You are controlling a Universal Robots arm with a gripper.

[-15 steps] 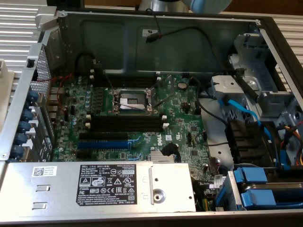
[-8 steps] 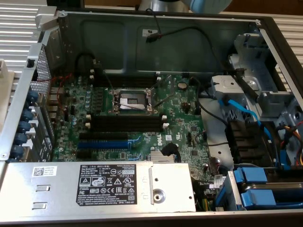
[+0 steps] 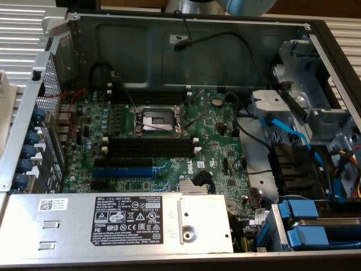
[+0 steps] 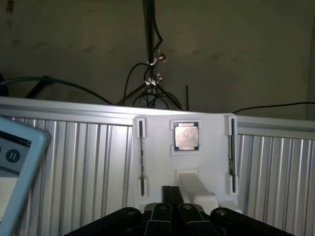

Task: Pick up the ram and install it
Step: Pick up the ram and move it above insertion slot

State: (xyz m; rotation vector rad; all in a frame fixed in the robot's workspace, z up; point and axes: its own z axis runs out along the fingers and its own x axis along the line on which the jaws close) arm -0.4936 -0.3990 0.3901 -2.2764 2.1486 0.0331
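Pincer: the pincer (image 4: 172, 195) has its black fingers pressed together with nothing between them. It points at the white holder (image 4: 206, 129) and stays well above it.
Ram: the ram (image 4: 231, 152) appears to be the dark thin strip standing on edge in one side groove of the holder. A second strip (image 4: 141, 157) stands in the opposite groove. Both are seen edge-on, so neither chips nor label can be made out.
Why on edge: a stick standing on its long edge probably leaves its upper edge free to be pinched and keeps it at a fixed angle.
Holder: it lies flat on the ribbed metal worktop (image 4: 83, 167), with a processor chip (image 4: 186, 134) in the middle pocket between the two grooves.
Slots: the black memory slots (image 3: 152, 148) just beside the processor socket (image 3: 158, 119) are bare, with white clips at their ends, so no stick is installed yet.
Case: the computer case (image 3: 186, 34) lies open, likely so the motherboard (image 3: 220, 152) can be reached from above.
Exterior view gives: where the ram must go, namely the slots, the socket and the blue expansion slot (image 3: 127, 171) near them.
Wrist view gives: where the ram sits now, and how the fingers stand.
Stage: judged from this, the pick-up is not yet made.
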